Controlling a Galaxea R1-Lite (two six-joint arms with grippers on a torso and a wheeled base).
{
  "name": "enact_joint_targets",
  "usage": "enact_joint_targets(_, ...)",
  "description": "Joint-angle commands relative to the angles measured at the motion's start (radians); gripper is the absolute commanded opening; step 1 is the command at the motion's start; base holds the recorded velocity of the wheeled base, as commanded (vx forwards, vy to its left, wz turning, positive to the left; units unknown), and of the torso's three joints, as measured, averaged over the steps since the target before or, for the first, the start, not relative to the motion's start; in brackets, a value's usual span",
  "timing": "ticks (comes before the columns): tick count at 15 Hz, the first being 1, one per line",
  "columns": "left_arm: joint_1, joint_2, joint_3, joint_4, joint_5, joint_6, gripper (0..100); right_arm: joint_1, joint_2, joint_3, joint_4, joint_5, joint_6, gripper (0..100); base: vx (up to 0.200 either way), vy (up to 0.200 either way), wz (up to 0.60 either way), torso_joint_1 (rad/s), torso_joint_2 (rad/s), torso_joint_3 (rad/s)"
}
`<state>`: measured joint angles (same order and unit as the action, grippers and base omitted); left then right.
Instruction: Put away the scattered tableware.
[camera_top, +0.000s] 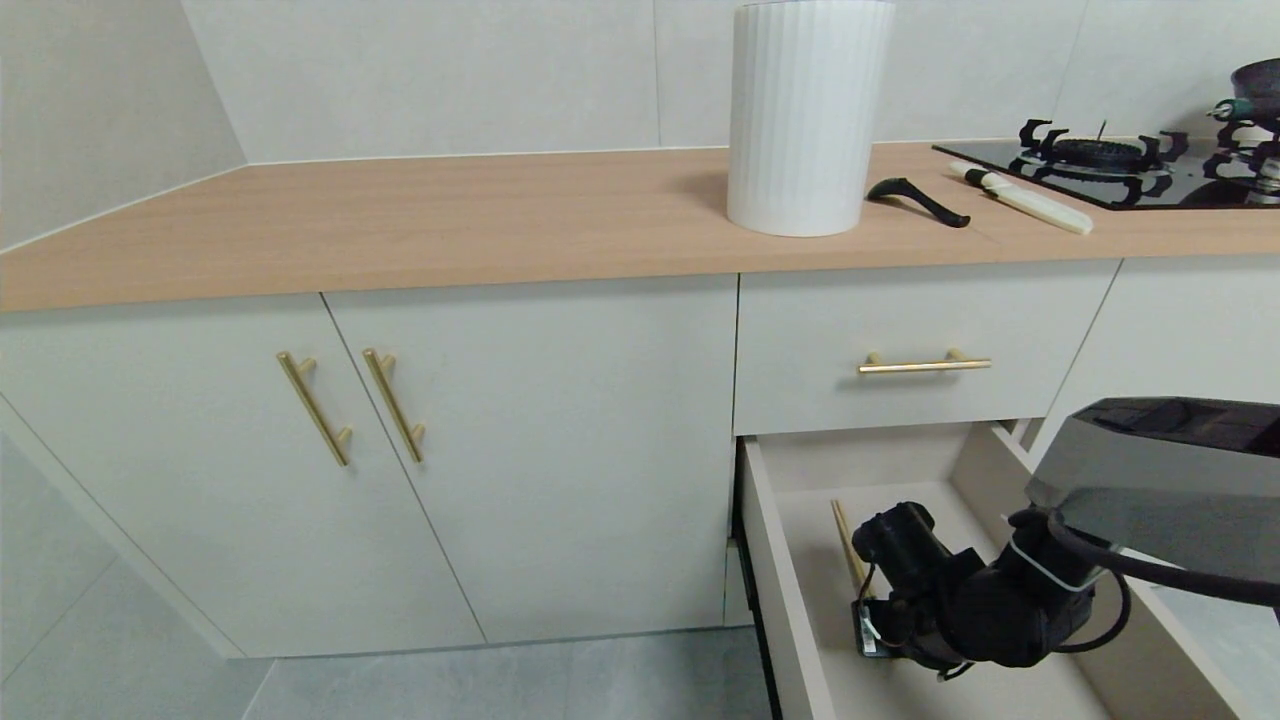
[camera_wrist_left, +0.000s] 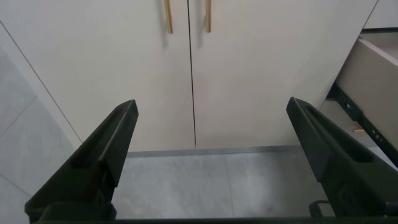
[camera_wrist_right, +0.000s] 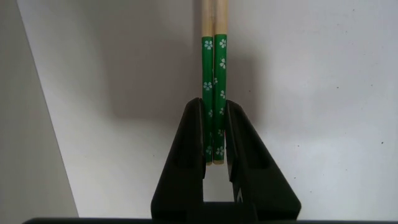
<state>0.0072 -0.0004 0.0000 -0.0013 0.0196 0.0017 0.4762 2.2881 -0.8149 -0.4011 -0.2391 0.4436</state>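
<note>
We are gripping the chopsticks in our right gripper, jaws narrowed onto them, low inside the drawer. Its wall is running just beside the gripper, its floor spreading ahead. Our left gripper is hanging wide before the doors.

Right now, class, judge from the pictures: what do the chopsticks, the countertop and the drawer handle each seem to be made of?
The chopsticks look like wood or bamboo: pale bare shafts, ends painted green with white flowers. The countertop seems wood or wood-look laminate, matte, with faint grain. The drawer handle is probably metal: a brushed brass-coloured sheen.
</note>
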Motion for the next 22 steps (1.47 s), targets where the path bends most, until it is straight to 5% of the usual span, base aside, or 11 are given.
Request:
enact_joint_targets(1,0.000,0.000,0.000,0.000,0.000,0.000,100,0.001,-0.001,0.000,-0.001,0.000,0.000,100,0.000,0.000,0.00,0.000,0.00,0.000)
enact_joint_targets(10,0.000,0.000,0.000,0.000,0.000,0.000,100,0.001,-0.114,0.037,0.010,0.009,-0.008,100,0.000,0.000,0.00,0.000,0.00,0.000)
enact_joint_targets(11,0.000,0.000,0.000,0.000,0.000,0.000,100,0.001,-0.229,0.053,0.059,0.014,-0.019,100,0.000,0.000,0.00,0.000,0.00,0.000)
enact_joint_targets(15,0.000,0.000,0.000,0.000,0.000,0.000,100,-0.070,-0.742,-0.104,0.619,0.124,-0.062,100,0.000,0.000,0.00,0.000,0.00,0.000)
enact_joint_targets(18,0.000,0.000,0.000,0.000,0.000,0.000,100,-0.162,-0.849,-0.098,0.663,0.146,-0.220,100,0.000,0.000,0.00,0.000,0.00,0.000)
enact_joint_targets(22,0.002,0.000,0.000,0.000,0.000,0.000,100,-0.169,-0.851,-0.081,0.657,0.146,-0.241,100,0.000,0.000,0.00,0.000,0.00,0.000)
